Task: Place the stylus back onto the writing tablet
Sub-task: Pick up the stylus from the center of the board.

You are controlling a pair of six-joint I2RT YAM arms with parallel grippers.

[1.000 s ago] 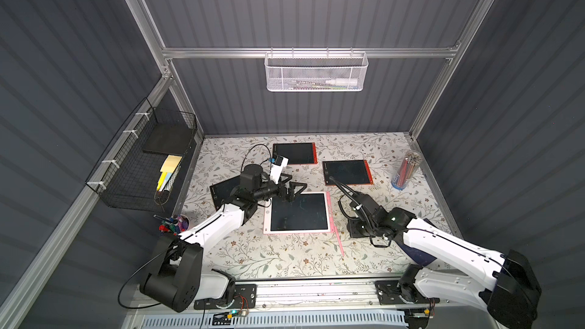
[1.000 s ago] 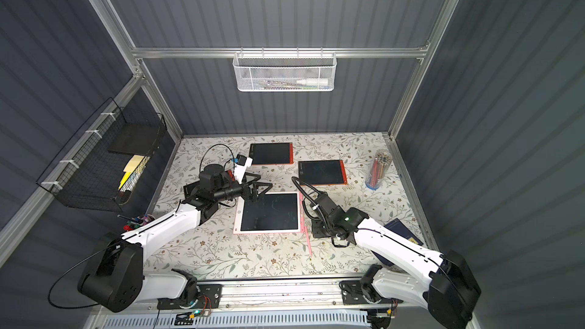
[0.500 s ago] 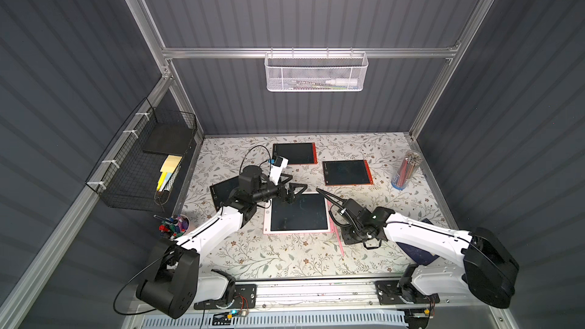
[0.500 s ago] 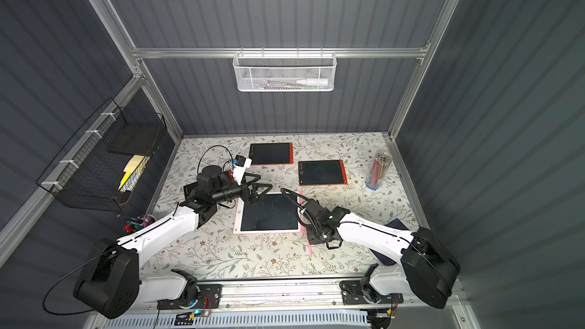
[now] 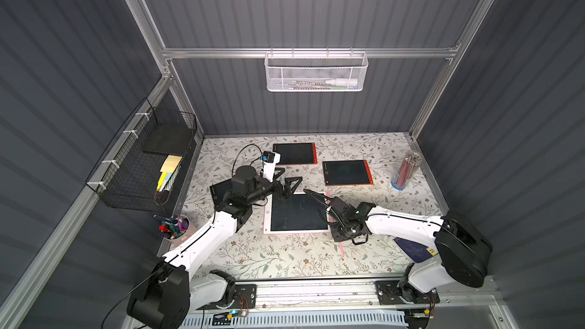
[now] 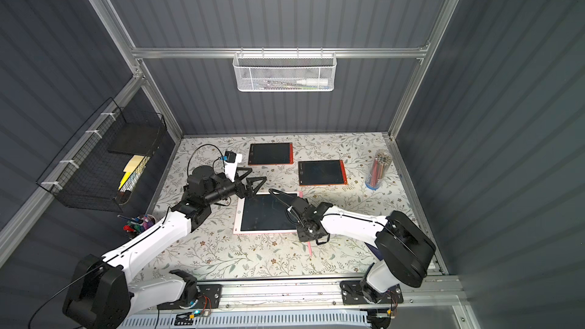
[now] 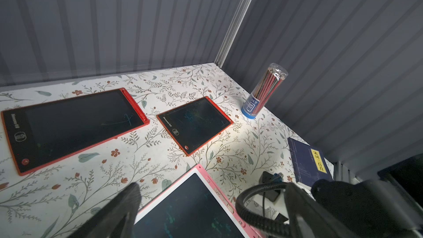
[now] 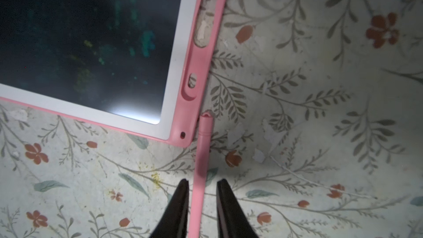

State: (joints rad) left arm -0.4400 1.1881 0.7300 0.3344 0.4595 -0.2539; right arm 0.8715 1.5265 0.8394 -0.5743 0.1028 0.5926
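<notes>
Two narrow jaws of the right gripper (image 8: 202, 193) are straddling, not yet gripping, the stylus (image 8: 202, 147), which is lying on the bench (image 5: 380, 197) just off the writing tablet's (image 5: 294, 216) lower-right corner in both top views. The grasp appears to be in hand, calling next for closing and lifting. The left gripper's (image 5: 289, 175) jaws are standing wide.

The tablet (image 8: 199, 62) has a smooth pink plastic frame and a glossy dark screen (image 8: 91, 42); the stylus (image 8: 201, 156) is matt pink plastic. The floral table cover (image 8: 320, 168) looks matt, scuffed and flaking. The tube (image 7: 265, 90) is clear plastic.
</notes>
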